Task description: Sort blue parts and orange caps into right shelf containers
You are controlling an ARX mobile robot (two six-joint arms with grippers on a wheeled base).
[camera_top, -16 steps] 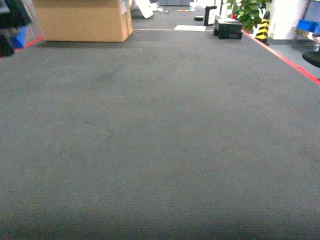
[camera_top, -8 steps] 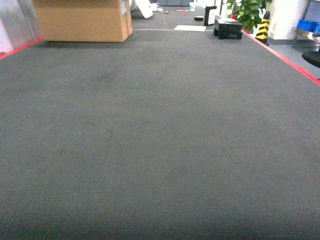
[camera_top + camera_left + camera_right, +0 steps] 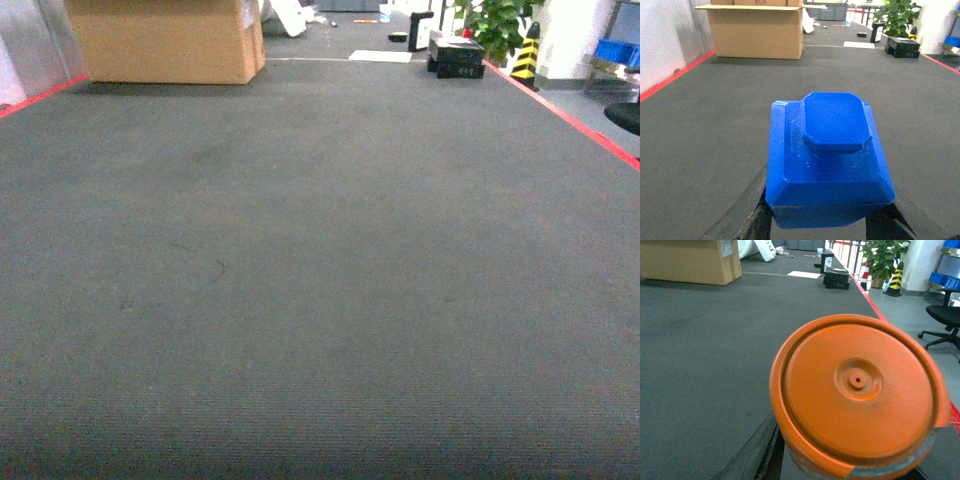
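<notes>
Right now both arms are loaded and the robot faces open grey carpet floor [image 3: 320, 300], with a shelf and blue crates in view only at the far right, beyond the red line. The left claw [image 3: 820, 220] pinches a blue part [image 3: 827, 160] from both sides; its dark fingers [image 3: 757, 220] show only at the bottom corners of the left wrist view, under the part's wide base, and the octagonal knob faces up. The right claw [image 3: 850, 470] carries an orange cap [image 3: 857, 395], flat face toward the camera; the cap hides the jaws, but it sits clear of the floor, so I judge it clamped.

The step in hand looks like transport: drive to the shelf with both pieces held. To do it well, keep both grips firm and the arms tucked and level while the base turns, since neither piece has any support beneath it. A cardboard box [image 3: 165, 40] stands at the far left of the floor, a potted plant [image 3: 495, 25] and a striped cone [image 3: 526, 50] at the far right by the red floor line [image 3: 570, 120]; steer between them. Release nothing until a blue crate's rim is plainly below each claw, and drop each colour into its own crate.
</notes>
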